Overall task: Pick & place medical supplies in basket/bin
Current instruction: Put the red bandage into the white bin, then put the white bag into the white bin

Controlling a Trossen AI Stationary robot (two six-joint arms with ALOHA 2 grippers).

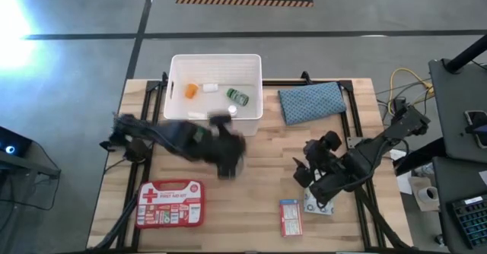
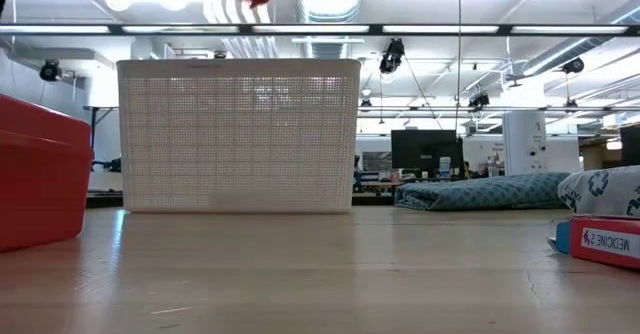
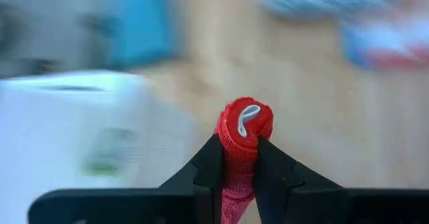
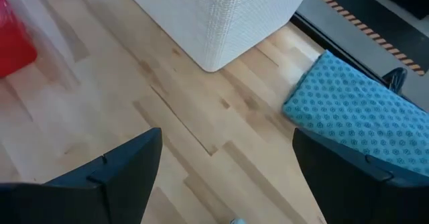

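pinching a small red roll (image 3: 244, 127), the left gripper (image 3: 238, 158) has its fingers closed on it, in the air just in front of the white bin (image 1: 215, 65). the right gripper (image 4: 226, 184) waits near the blue pouch (image 1: 311, 100), fingers wide apart.

Both arms are dark, near black, built of chunky jointed segments. The left arm (image 1: 175, 138) carries bundled black cables along its length, with a small greenish patch on its casing. The right arm (image 1: 365, 157) shows blocky, rounded joint housings and a slim dark link running toward 2 o'clock. The left end effector (image 3: 238, 177) has two matte black fingers tapering to narrow tips. The right end effector (image 4: 228, 184) has broad, flat dark fingers (image 4: 114, 170) with bevelled edges.
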